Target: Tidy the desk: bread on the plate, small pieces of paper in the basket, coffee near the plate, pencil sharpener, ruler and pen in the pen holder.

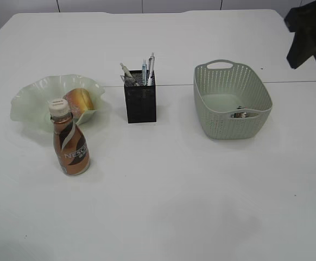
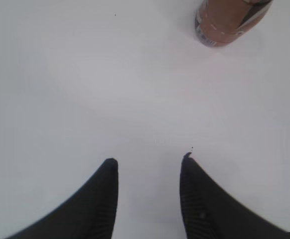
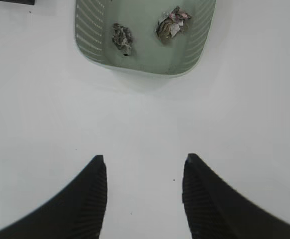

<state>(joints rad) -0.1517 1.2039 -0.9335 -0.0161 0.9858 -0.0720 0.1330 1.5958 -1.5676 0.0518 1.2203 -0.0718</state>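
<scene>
White table holds bread on the plate, coffee beside it, pens in the holder, paper in the basket, while both grippers hang open, empty.

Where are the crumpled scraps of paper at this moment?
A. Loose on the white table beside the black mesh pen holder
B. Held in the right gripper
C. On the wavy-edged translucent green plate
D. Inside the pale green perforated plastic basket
D: the right wrist view shows two crumpled scraps of paper lying on the floor of the pale green perforated plastic basket, while the right gripper stands open and empty over bare table.
</scene>
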